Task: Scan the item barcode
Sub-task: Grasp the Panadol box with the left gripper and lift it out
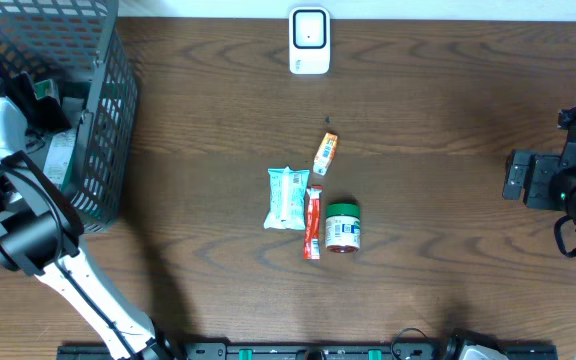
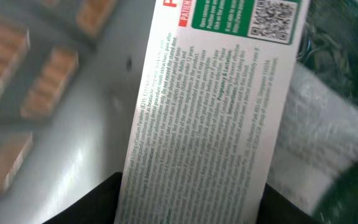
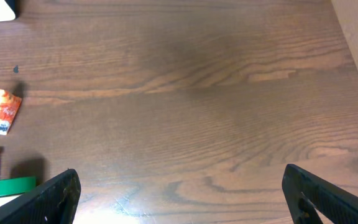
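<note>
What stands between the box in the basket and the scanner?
The basket wall does: the box lies inside the basket, so it would have to go up over the rim. Past the wall, the table toward the scanner looks bare.

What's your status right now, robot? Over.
Right gripper open, over the table. Left gripper down in the basket at a medicine box, grip unclear. Scanner unobstructed.

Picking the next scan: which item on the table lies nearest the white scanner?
The small orange sachet, apart from the rest; green-white pack, red stick and green-lidded jar lie farther.
</note>
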